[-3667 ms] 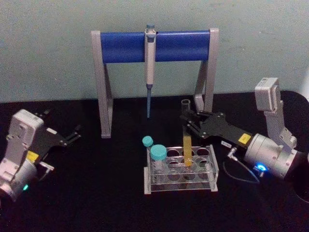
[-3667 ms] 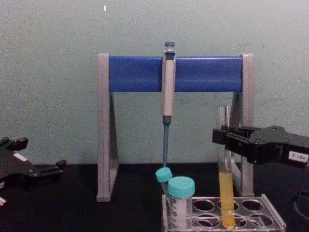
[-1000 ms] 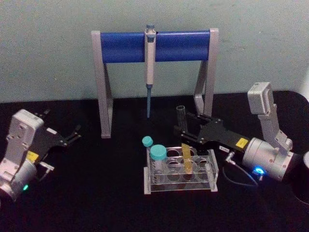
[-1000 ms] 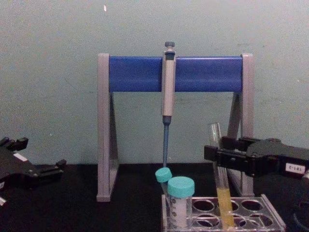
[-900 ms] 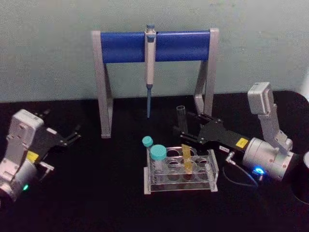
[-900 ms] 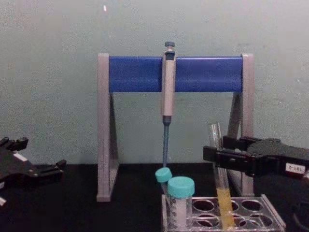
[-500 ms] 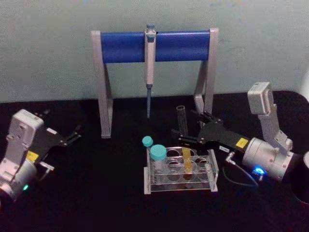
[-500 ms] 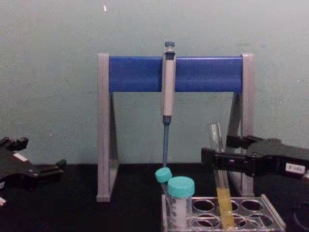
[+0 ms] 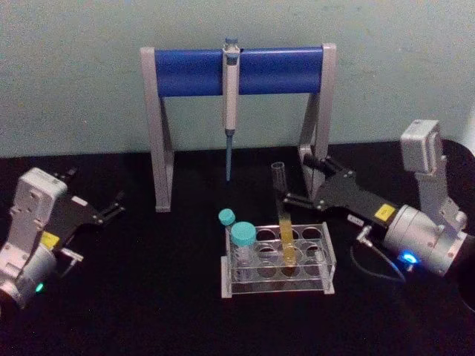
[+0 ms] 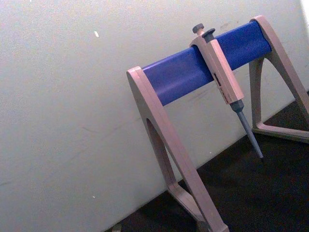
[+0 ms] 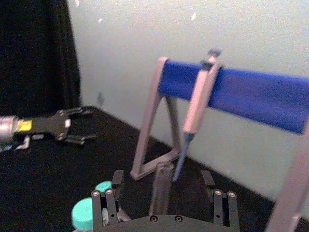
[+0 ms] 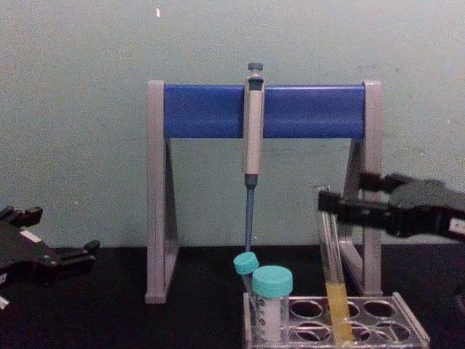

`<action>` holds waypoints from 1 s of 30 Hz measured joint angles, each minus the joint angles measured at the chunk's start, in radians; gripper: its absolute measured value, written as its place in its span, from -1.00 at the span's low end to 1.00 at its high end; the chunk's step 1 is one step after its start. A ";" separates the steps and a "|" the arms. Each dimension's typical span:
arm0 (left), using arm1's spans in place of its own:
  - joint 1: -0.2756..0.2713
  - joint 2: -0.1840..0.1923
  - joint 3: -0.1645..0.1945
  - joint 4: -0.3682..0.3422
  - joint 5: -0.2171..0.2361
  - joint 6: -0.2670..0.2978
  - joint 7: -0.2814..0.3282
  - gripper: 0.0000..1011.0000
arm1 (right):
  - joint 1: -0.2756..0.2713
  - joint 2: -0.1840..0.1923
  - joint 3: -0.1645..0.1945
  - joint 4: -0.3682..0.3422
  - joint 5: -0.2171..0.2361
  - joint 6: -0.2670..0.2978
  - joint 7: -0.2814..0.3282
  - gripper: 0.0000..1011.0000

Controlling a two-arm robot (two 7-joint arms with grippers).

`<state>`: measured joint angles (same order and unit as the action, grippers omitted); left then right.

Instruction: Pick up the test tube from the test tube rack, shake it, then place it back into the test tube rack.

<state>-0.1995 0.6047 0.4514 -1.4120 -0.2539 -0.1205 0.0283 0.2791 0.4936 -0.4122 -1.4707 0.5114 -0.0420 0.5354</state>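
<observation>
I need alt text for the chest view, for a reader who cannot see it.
A glass test tube with yellow liquid stands, leaning slightly, in a clear rack, while the right gripper, jaws open, sits beside its top. Behind, a pipette hangs from a blue-barred stand; the left gripper rests at far left.

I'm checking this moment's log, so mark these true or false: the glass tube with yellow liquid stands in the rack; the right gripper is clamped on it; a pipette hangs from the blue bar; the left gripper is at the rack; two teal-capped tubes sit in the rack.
1. The glass tube with yellow liquid stands in the rack. True.
2. The right gripper is clamped on it. False: its fingers are spread, with the tube free between them.
3. A pipette hangs from the blue bar. True.
4. The left gripper is at the rack. False: it rests far to the left, apart from it.
5. Two teal-capped tubes sit in the rack. True.
</observation>
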 joint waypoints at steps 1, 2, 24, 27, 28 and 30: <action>0.000 0.000 0.000 0.000 0.000 0.000 0.000 0.98 | -0.007 0.001 0.008 -0.010 0.000 -0.003 -0.011 0.98; 0.000 0.000 0.000 0.000 0.000 0.000 0.000 0.98 | -0.016 0.001 0.017 -0.021 0.000 -0.005 -0.024 0.98; 0.000 0.000 0.000 0.000 0.000 0.000 0.000 0.98 | -0.123 -0.052 0.157 -0.089 -0.112 0.244 -0.403 0.98; 0.000 0.000 0.000 0.000 0.000 0.000 0.000 0.98 | -0.127 -0.060 0.169 -0.073 -0.112 0.253 -0.400 0.98; 0.000 0.000 0.000 0.000 0.000 0.000 0.000 0.98 | -0.128 -0.061 0.170 -0.070 -0.112 0.253 -0.398 0.98; 0.000 0.000 0.000 0.000 0.000 0.000 0.000 0.98 | -0.128 -0.061 0.171 -0.068 -0.112 0.254 -0.397 0.98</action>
<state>-0.1996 0.6047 0.4514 -1.4120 -0.2539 -0.1206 0.0283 0.1510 0.4326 -0.2415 -1.5392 0.3997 0.2117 0.1389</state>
